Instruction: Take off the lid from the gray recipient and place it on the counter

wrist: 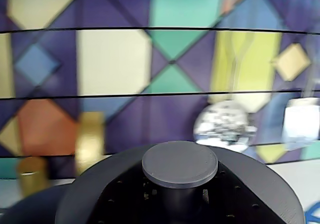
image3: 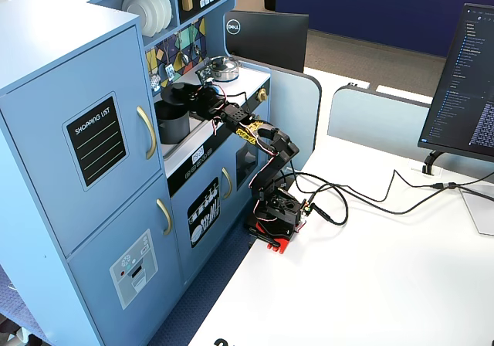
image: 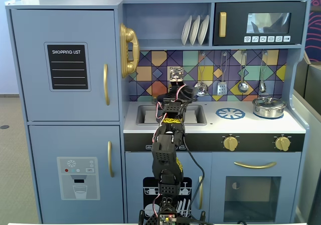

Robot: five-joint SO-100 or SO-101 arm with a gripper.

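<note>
So up close in the wrist view the lid (wrist: 100, 196) fills the bottom of the frame, with its little center knob (wrist: 180, 164) right under the camera. The black fingers show on both sides of the knob in that view, so the gripper (image3: 202, 97) looks clamped on the knob, not just parked over it. In a fixed view from the side it sits right at the lid, and the lid looks like it's already lifted off the gray pot (image3: 171, 126), which stands over in the sink (image: 145, 115) area.

What I'd worry about:
- The knob is small and flat-topped. With a shallow grip, I'd guess the lid tilts or slips out mid-lift.
- If the lid catches on the rim, the tall pot could get dragged or tipped.
- The free counter (image: 251, 124) is off to the right in the front fixed view, near the burner print (image: 230, 113). The shiny silver pot (image: 269, 106) sits beyond that, so swinging too far could bump it.
- Behind it all, utensils hang on the backsplash (wrist: 115, 59), so lifting too high and far back risks snagging the ladle (wrist: 225, 125).
</note>
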